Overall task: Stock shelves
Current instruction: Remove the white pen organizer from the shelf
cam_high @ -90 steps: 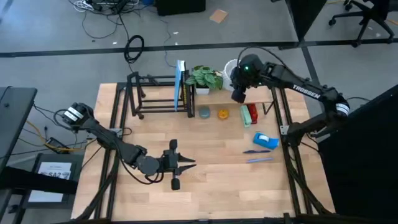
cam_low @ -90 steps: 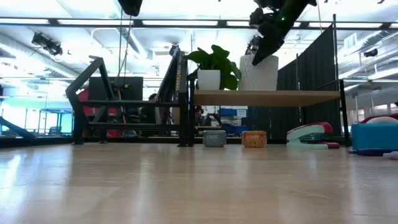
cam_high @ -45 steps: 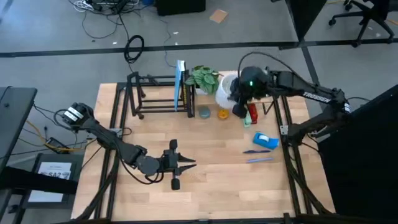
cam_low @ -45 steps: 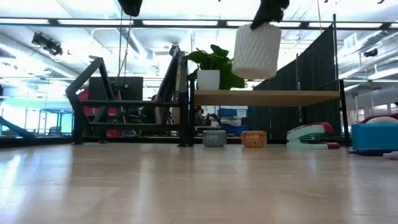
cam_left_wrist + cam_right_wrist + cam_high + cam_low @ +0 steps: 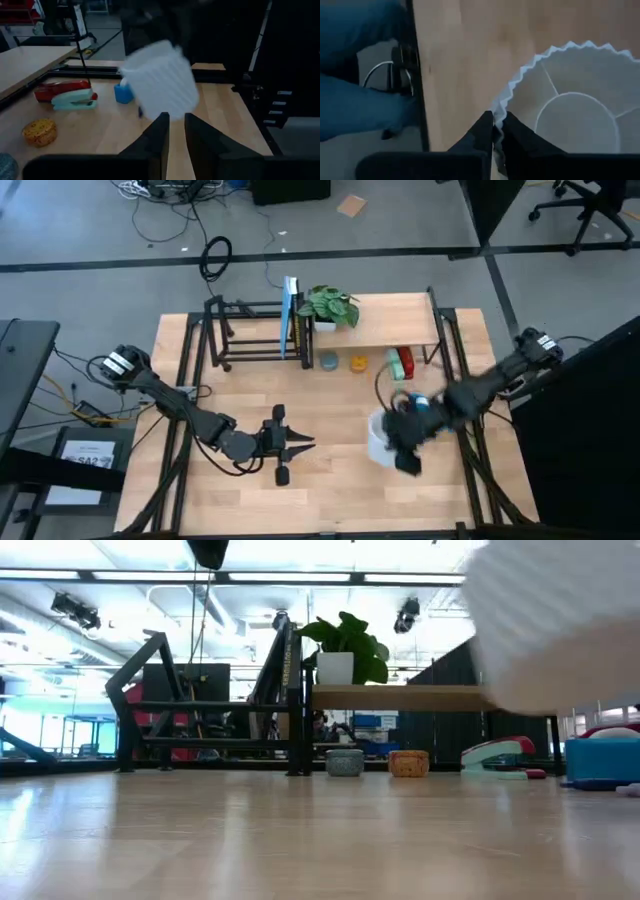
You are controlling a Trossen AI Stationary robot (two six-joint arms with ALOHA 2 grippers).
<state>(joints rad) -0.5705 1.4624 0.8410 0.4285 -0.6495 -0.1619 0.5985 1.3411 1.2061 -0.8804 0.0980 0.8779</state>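
High view: right gripper (image 5: 400, 442) hangs over the open surface (image 5: 330, 500), well in front of the plank-top shelf (image 5: 395, 320), clamped on the rim of a white ribbed pot (image 5: 379, 442). Right wrist view confirms it: fingers (image 5: 482, 131) pinch the pot's zigzag edge, one inside, one outside, pot empty. Low view shows the pot off the surface, blurred, about level with the shelf top.

Left gripper (image 5: 300, 442) is held high over the surface, well in front of the black rod rack (image 5: 245, 332), fingers nearly shut with only a narrow gap, holding nothing.

On the shelf only a potted plant (image 5: 328, 306) stands, at the end next to the rack; the rest of the plank is bare. Under and just in front of the shelf: grey bowl (image 5: 329, 361), yellow bowl (image 5: 358, 363), red stapler (image 5: 403, 364). Blue tape dispenser (image 5: 428, 406) sits further out from the shelf, close to the pot.

Judgement: pot is in transit, not placed, so stocking is not yet done. A rim pinch lets the pot swing and tilt, so move slowly, keep it upright, and clear the tape dispenser and stapler. Set it down flat, base fully supported, then let go of it; avoid brushing the plant if it goes on the shelf.
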